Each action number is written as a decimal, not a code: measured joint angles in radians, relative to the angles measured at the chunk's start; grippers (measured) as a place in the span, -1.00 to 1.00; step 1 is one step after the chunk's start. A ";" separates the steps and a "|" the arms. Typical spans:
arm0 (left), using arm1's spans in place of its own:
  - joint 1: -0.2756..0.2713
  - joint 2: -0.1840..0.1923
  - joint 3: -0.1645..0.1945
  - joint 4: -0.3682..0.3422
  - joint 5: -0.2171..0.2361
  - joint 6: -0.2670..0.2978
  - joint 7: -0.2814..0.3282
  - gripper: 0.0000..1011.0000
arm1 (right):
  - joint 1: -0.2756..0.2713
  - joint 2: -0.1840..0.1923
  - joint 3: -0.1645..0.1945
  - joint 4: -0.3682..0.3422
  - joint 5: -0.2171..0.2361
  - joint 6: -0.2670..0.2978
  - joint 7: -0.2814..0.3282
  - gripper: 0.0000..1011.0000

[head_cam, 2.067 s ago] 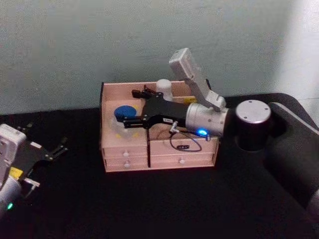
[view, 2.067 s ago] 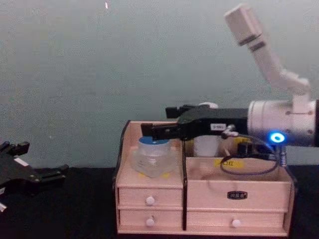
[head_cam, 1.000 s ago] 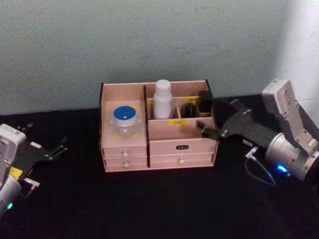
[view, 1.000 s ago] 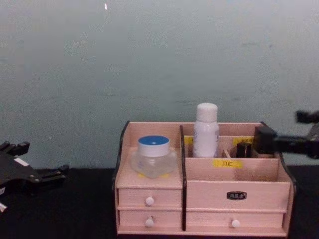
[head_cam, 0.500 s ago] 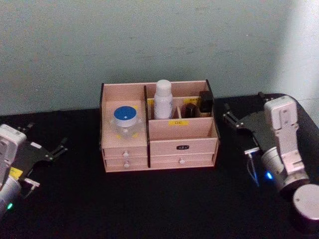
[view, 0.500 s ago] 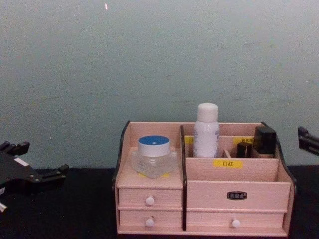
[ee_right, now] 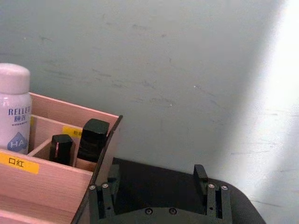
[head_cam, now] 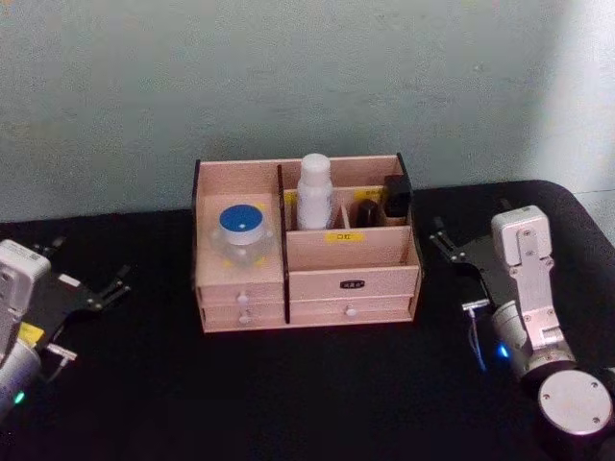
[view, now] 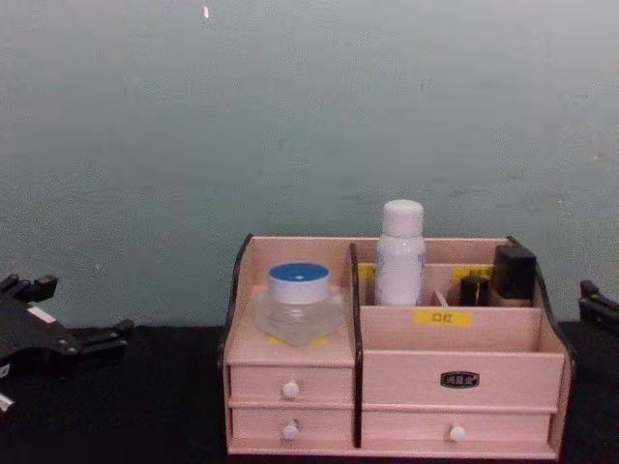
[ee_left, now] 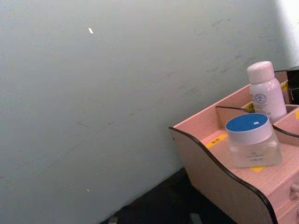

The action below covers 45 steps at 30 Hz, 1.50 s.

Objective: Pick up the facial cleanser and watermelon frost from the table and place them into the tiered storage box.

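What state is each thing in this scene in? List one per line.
Tall white plastic bottle: upright in a rear compartment.
Squat clear jar with blue lid: lid on, sitting in the left section.
Pink-beige wooden organiser: all drawers shut.
Small black bottles: upright, back right.
Left gripper: open, empty.
Right gripper: open, empty.

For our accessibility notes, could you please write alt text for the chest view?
A tiered storage box stands on a black table, with the watermelon frost on its left shelf and the facial cleanser upright in a rear compartment beside two small black bottles. The open left gripper rests at the left edge.
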 joint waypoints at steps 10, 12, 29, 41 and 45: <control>0.000 0.000 0.000 0.000 0.000 0.000 0.000 0.98 | 0.000 -0.001 0.002 -0.003 0.006 0.004 0.006 0.98; 0.000 0.000 0.000 0.000 0.000 0.000 0.000 0.98 | 0.000 -0.001 0.001 -0.002 0.005 0.004 0.006 0.98; 0.000 0.000 0.000 0.000 0.000 0.000 0.000 0.98 | 0.002 0.001 -0.002 0.000 0.003 0.002 0.004 0.98; 0.000 0.000 0.000 0.000 0.000 0.000 0.000 0.98 | 0.002 0.001 -0.004 0.000 0.002 0.002 0.003 0.98; 0.000 0.000 0.000 0.000 0.000 0.000 0.000 0.98 | 0.002 0.001 -0.004 0.000 0.002 0.002 0.003 0.98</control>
